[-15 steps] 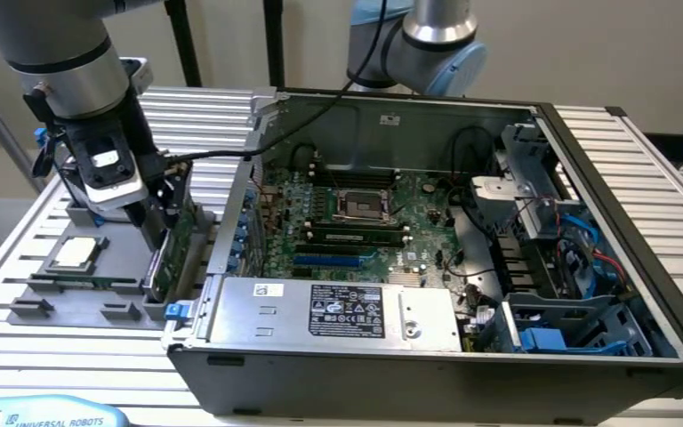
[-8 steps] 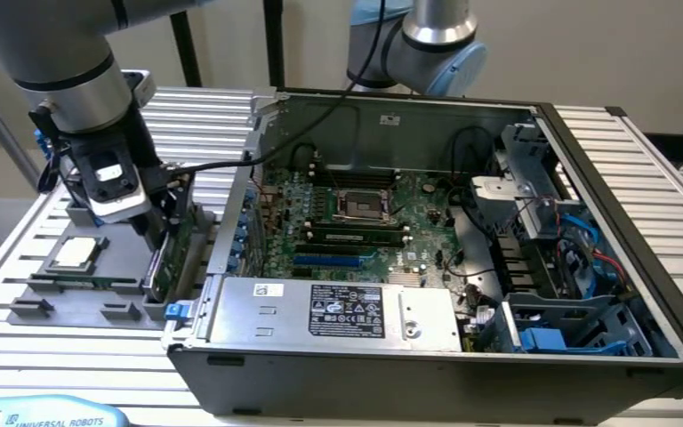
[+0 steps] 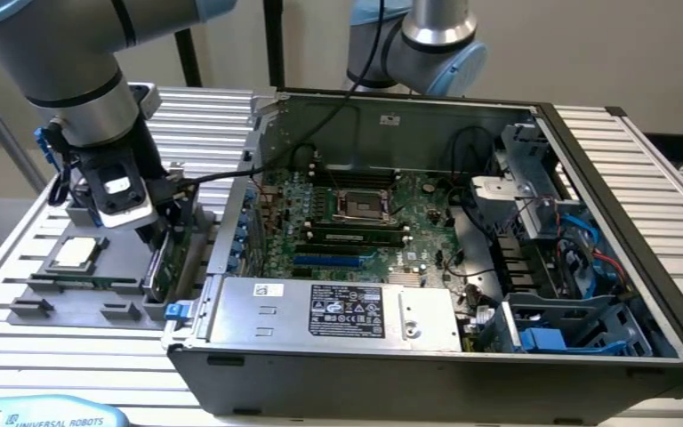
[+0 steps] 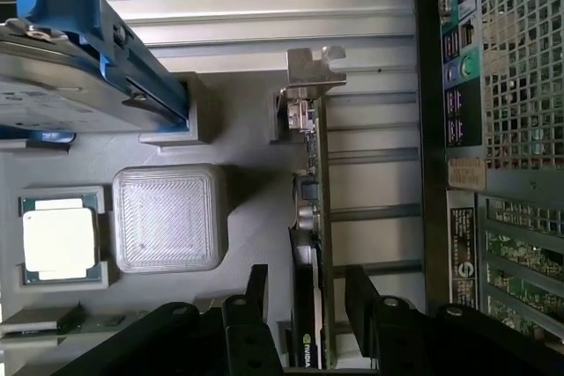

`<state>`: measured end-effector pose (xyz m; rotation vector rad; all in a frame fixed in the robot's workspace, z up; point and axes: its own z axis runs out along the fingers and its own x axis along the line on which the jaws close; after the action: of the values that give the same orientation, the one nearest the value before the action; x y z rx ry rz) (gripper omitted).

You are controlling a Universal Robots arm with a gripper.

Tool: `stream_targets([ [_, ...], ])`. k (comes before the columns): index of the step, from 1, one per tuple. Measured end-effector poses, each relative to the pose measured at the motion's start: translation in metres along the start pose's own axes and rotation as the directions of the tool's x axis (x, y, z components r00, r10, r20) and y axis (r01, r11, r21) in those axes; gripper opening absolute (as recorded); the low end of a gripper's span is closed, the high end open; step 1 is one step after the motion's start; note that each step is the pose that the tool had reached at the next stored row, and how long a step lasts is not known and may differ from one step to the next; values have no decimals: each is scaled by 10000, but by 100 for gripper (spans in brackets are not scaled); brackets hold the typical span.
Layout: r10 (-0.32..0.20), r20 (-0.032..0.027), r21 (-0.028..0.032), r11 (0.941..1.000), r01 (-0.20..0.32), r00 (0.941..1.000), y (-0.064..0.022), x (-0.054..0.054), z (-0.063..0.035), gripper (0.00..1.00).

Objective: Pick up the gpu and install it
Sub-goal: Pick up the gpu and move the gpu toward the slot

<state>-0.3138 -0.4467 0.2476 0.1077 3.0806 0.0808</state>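
Observation:
The gpu is a thin green card standing on edge in a slot of the grey parts tray, at the exterior view's left beside the computer case. In the wrist view the gpu appears edge-on, with its silver bracket at the far end. My gripper has come down over the card. In the wrist view the gripper is open. Its black fingers stand one on each side of the card, with a gap showing on both sides.
The open computer case with its motherboard lies to the exterior view's right of the tray. A silver processor chip and a hard drive with blue rails share the tray. A second arm stands behind the case.

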Motion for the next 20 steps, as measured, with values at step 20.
stream_targets([
  [20, 306, 88, 12, 9995, -306, 9995, 27, 16, 89, 48],
])
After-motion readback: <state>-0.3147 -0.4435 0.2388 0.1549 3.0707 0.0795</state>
